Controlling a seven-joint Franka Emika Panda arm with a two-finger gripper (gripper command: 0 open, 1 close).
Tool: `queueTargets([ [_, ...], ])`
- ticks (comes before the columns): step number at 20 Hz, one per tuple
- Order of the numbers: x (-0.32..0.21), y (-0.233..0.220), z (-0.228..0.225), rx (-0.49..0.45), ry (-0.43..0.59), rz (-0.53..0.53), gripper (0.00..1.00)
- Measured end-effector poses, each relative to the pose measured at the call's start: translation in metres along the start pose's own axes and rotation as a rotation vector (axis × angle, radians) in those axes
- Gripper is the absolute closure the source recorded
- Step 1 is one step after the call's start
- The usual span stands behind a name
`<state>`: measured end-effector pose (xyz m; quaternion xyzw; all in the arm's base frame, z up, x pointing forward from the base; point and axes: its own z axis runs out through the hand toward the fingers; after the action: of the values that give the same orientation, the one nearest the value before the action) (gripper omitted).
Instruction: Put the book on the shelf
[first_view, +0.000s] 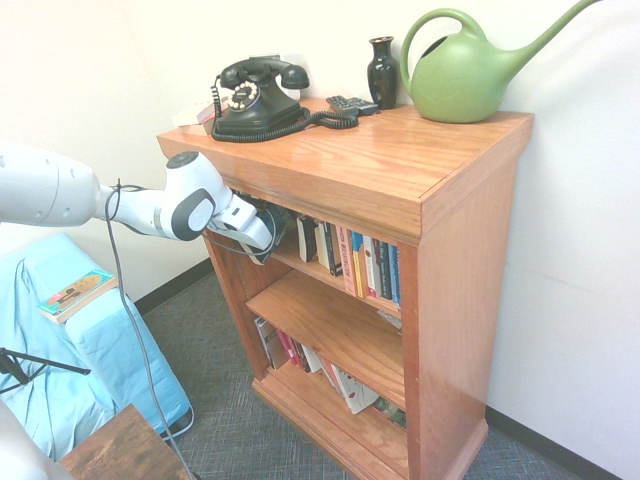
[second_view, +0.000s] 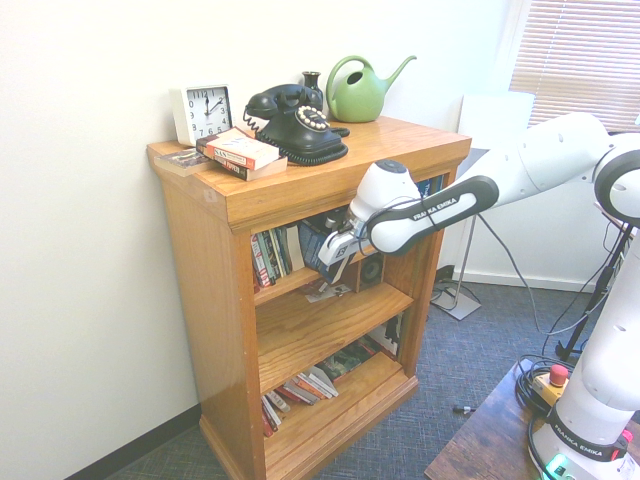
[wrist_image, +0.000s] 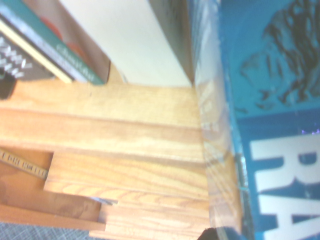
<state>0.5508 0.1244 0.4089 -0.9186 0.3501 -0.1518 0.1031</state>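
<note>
First exterior view: wide, slightly above, facing shelf (first_view: 440, 200) corner-on, arm entering from frame left. Second exterior view: wide, opposite side, arm entering from right, shelf (second_view: 230, 200) left of centre. Both share shelf front and black telephone (first_view: 258, 98) (second_view: 295, 122). Wrist view: very close, blurred, book (wrist_image: 270, 100) cover filling right side.

I see open room on the middle tier of the shelf (second_view: 330, 325), but on the top tier a row of books (first_view: 355, 262) at three o'clock of my gripper (first_view: 262, 240) blocks that side.
</note>
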Motion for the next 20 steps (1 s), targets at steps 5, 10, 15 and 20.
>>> queueTargets([
  [5,0.001,0.0,-0.009,-0.013,-0.037,0.019,1.0],
  [10,0.008,0.005,-0.023,-0.019,-0.061,0.041,1.0],
  [15,0.012,0.008,-0.022,-0.028,-0.065,0.046,1.0],
  [20,0.019,0.005,-0.006,-0.039,-0.078,0.053,1.0],
])
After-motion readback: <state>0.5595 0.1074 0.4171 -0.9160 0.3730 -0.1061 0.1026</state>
